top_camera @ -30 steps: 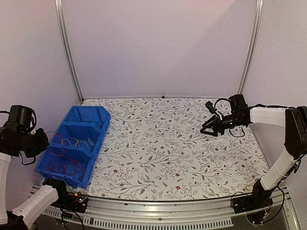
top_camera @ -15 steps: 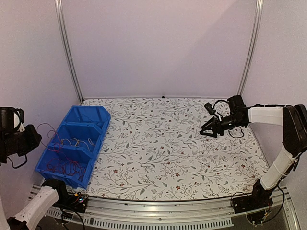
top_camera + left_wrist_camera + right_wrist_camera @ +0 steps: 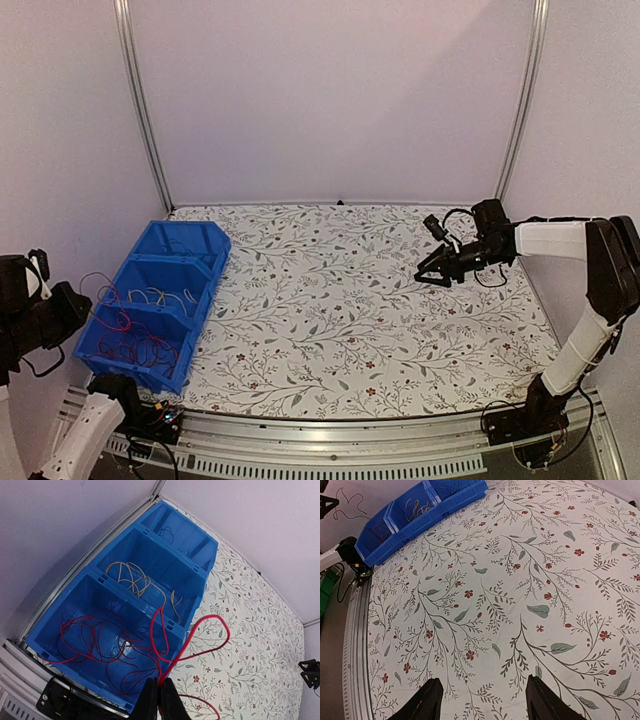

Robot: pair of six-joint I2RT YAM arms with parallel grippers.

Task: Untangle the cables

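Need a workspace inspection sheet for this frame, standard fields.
Surface: floral cloth, lying flat.
Job's things: red cables piled in the near compartment of the blue bin, one strand looping up and out to the left gripper; yellow cables in the middle compartment.
Clutter: nothing seen.
Grippers: left gripper fingers shut on a red strand, left of the bin; right gripper open, empty, above the cloth's right side.
Cables: black rig lead hangs at the right wrist.
Surroundings: plain walls, metal frame posts.
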